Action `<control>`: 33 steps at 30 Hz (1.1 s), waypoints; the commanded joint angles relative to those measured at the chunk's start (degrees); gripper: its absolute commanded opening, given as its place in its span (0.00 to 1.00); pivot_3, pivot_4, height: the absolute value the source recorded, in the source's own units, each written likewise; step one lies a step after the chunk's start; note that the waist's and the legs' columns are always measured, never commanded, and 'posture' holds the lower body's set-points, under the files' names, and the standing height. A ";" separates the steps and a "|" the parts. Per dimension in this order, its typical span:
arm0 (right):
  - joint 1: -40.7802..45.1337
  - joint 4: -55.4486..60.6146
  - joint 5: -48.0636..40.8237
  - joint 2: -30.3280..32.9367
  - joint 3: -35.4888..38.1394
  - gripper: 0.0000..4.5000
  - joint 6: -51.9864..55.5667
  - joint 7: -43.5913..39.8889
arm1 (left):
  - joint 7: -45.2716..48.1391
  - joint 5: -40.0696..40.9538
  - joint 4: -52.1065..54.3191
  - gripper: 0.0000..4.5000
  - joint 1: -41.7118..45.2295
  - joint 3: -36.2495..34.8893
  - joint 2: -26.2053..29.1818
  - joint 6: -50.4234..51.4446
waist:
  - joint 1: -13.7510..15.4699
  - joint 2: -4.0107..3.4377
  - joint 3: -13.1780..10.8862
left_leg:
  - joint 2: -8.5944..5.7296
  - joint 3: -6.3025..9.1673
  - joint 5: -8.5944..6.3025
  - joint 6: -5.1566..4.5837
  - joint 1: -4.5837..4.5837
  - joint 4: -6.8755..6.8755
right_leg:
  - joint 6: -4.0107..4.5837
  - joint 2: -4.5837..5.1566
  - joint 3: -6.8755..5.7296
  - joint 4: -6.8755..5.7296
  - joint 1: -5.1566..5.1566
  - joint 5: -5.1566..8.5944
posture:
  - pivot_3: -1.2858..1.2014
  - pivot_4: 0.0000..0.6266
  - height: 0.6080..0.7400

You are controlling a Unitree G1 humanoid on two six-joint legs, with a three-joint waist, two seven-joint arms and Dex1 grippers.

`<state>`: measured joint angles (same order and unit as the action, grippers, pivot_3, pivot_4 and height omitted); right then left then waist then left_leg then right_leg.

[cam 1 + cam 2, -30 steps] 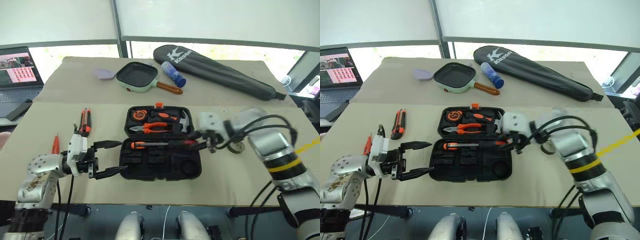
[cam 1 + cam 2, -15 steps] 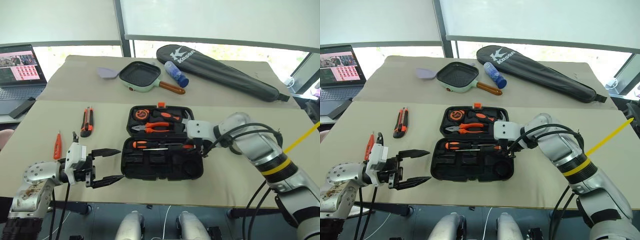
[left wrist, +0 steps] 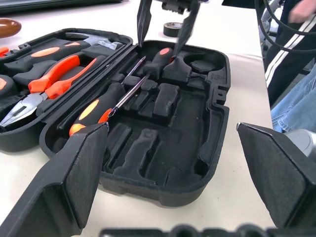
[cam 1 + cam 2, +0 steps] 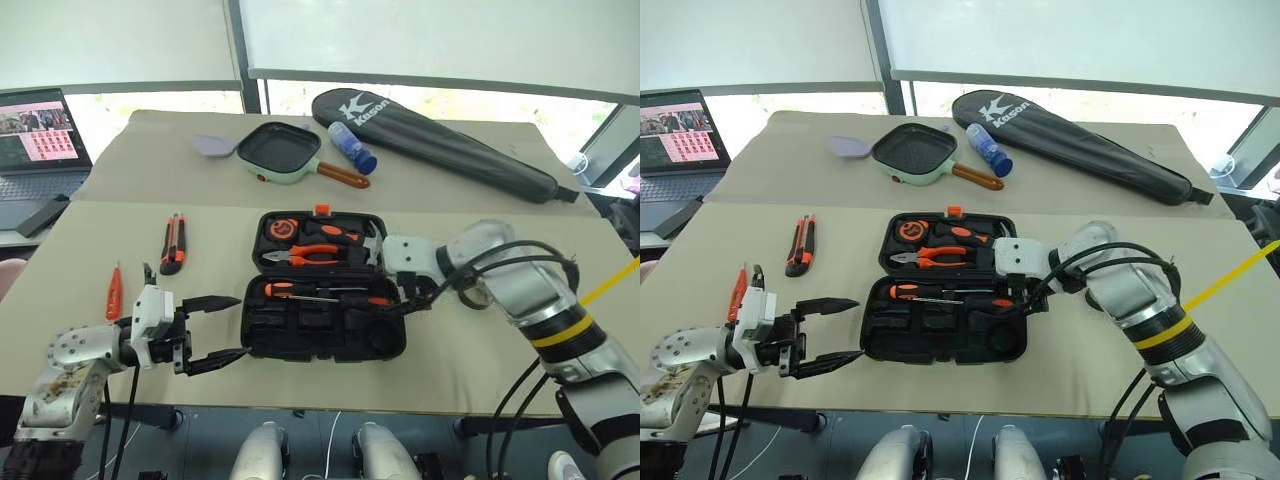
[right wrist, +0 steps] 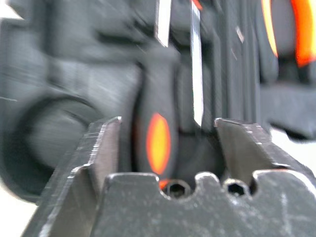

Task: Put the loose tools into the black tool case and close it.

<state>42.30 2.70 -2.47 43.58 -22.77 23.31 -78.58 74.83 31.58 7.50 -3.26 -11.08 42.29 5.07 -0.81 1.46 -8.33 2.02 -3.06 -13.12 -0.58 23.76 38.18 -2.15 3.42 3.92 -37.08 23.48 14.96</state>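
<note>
On the beige tabletop (image 4: 480, 360) in front of us, the long black racket bag (image 4: 440, 145) is lying along the far edge, with the green square pan (image 4: 280, 152) sitting to its left. Nearer to us, the black tool case (image 4: 325, 285) is lying open at the middle of the table, its orange latch facing away from us. Its far half is holding the pliers (image 4: 300, 254) and the hammer (image 4: 350, 237). Its near half is holding two screwdrivers (image 4: 325, 293) lying side by side in the slots along the hinge.

Our right gripper (image 3: 160, 29) is hanging over the right-hand end of those screwdrivers, its fingers (image 3: 143, 22) standing apart on either side of one handle without clamping it. Our left gripper (image 4: 215, 333) is hovering just left of the case, fingers spread wide and holding nothing.

Left of the case, the utility knife (image 4: 172, 243) is lying loose on the table, and the small tester screwdriver (image 4: 114, 291) is resting nearer our left arm. A small black tape roll (image 3: 173, 28) is sitting beyond the case's right end.
</note>
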 commanded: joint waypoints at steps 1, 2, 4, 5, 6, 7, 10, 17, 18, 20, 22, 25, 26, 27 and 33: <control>1.68 -1.27 -5.56 0.22 6.34 0.78 -4.81 -2.56 | -0.55 0.81 1.83 1.00 -0.74 -1.55 0.14 -0.55 | -0.01 0.01 0.00 | 0.01 0.01 0.00 0.00 0.00 0.00 | 0.00 0.00 0.00 -0.01 0.00 0.00 | 0.52 0.24 1.00; 1.54 -2.10 -7.34 -1.04 8.02 0.73 -6.39 -2.20 | -0.65 0.82 1.64 1.00 -0.52 -1.51 0.15 -0.48 | -0.01 0.01 -0.01 | 0.01 0.02 0.00 0.00 -0.02 0.00 | 0.00 -0.01 0.00 -0.02 -0.01 0.00 | 0.52 0.24 1.00; 1.13 -3.04 -10.09 -3.72 10.26 0.62 -6.37 -0.54 | -0.92 0.81 0.97 1.00 0.31 -1.47 0.14 -0.34 | -0.02 0.04 -0.01 | 0.01 0.00 0.00 0.00 -0.06 0.00 | 0.01 -0.02 0.00 -0.02 -0.05 0.00 | 0.52 0.24 1.00; 0.61 -3.37 -10.76 -5.44 10.88 0.55 -6.41 0.87 | -1.03 0.71 0.68 1.00 0.76 -1.34 0.11 -0.31 | -0.03 0.04 -0.02 | 0.02 0.01 0.00 0.00 -0.07 0.00 | 0.02 -0.03 -0.01 -0.02 -0.07 -0.01 | 0.52 0.24 1.00; 0.10 -3.73 -10.78 -6.91 11.10 0.47 -6.98 2.29 | -1.10 0.67 0.54 1.00 1.14 -1.22 0.13 -0.21 | -0.05 0.04 -0.01 | 0.03 0.01 0.00 0.00 -0.07 0.00 | 0.02 -0.04 -0.01 -0.03 -0.07 -0.01 | 0.52 0.24 1.00; -0.94 -4.01 -10.26 -8.28 10.83 0.39 -9.14 3.35 | -1.28 0.68 0.60 1.00 1.46 -1.07 0.06 -0.01 | -0.05 0.04 -0.01 | 0.04 0.01 0.00 0.00 -0.07 0.00 | 0.02 -0.06 -0.01 -0.04 -0.07 -0.01 | 0.52 0.24 1.00; -4.19 -5.46 -8.16 -11.09 9.49 0.16 -13.92 6.02 | -1.66 0.75 1.23 1.00 1.70 -0.50 -0.21 0.48 | -0.04 0.05 -0.01 | 0.03 0.01 0.00 0.00 -0.05 0.00 | 0.02 -0.04 -0.01 -0.03 -0.07 -0.01 | 0.52 0.24 1.00; -6.77 -13.67 -1.79 -13.38 5.64 0.00 -21.92 9.60 | -1.97 0.64 1.90 1.00 1.69 0.03 -0.29 0.76 | -0.05 0.07 -0.01 | -0.02 -0.09 0.01 0.01 -0.04 0.03 | 0.01 0.00 -0.02 -0.04 -0.06 -0.02 | 0.52 0.24 1.00; -6.58 -14.49 -1.36 -13.61 5.45 0.00 -22.50 9.88 | -2.01 0.66 1.96 1.00 1.71 -0.03 -0.26 0.83 | -0.07 0.07 -0.01 | -0.02 -0.09 0.01 0.02 -0.03 0.03 | 0.01 -0.01 -0.02 -0.05 -0.05 -0.02 | 0.52 0.24 1.00; -6.38 -15.61 -0.51 -13.68 4.67 0.00 -23.05 9.67 | -2.16 0.71 2.28 1.00 1.48 -0.15 -0.21 0.94 | -0.12 0.07 -0.01 | 0.00 -0.08 0.01 0.02 -0.06 0.03 | 0.02 -0.03 -0.02 -0.06 -0.06 -0.02 | 0.52 0.24 1.00; -6.69 -16.52 0.54 -13.98 3.57 0.00 -23.77 9.34 | -2.50 0.71 2.84 1.00 0.91 -0.32 -0.22 0.96 | -0.15 0.07 -0.01 | 0.01 -0.08 0.01 0.02 -0.07 0.03 | 0.02 -0.04 -0.02 -0.06 -0.07 -0.02 | 0.52 0.24 1.00; -6.89 -18.03 2.21 -14.29 2.26 0.00 -24.61 9.59 | -3.13 0.64 3.25 1.00 0.25 -0.52 -0.25 0.96 | -0.17 0.09 0.00 | 0.03 -0.08 0.01 0.02 -0.19 0.02 | 0.02 -0.04 -0.02 -0.05 -0.17 -0.01 | 0.52 0.24 1.00; -6.87 -18.51 2.60 -14.36 1.94 0.00 -24.72 9.80 | -3.30 0.65 3.30 1.00 0.01 -0.62 -0.25 0.95 | -0.18 0.09 0.00 | 0.03 -0.08 0.01 0.02 -0.27 0.02 | 0.02 -0.04 -0.02 -0.04 -0.24 -0.01 | 0.52 0.24 1.00; -6.76 -18.97 2.97 -14.39 1.57 0.00 -25.00 9.83 | -3.42 0.62 3.23 1.00 -0.19 -0.71 -0.25 0.87 | -0.19 0.10 0.01 | 0.03 -0.08 0.01 0.02 -0.34 0.01 | 0.03 -0.04 -0.02 -0.04 -0.31 -0.01 | 0.52 0.24 1.00; -5.78 -16.99 4.80 -15.60 -0.01 0.00 -24.67 10.87 | -4.85 0.44 3.17 1.00 -2.34 -1.67 -0.43 0.52 | -0.41 0.14 0.03 | 0.11 -0.06 0.01 0.02 -0.56 0.00 | 0.10 -0.06 -0.01 -0.06 -0.42 -0.03 | 0.52 0.24 1.00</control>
<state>37.12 -14.86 0.41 28.38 -20.70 -1.96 -67.49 70.56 31.59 9.23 -5.20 -11.18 42.08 6.23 -1.22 1.60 -8.30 2.16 -3.12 -13.11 -0.56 23.21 38.17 -2.05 3.35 3.91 -37.14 23.08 14.93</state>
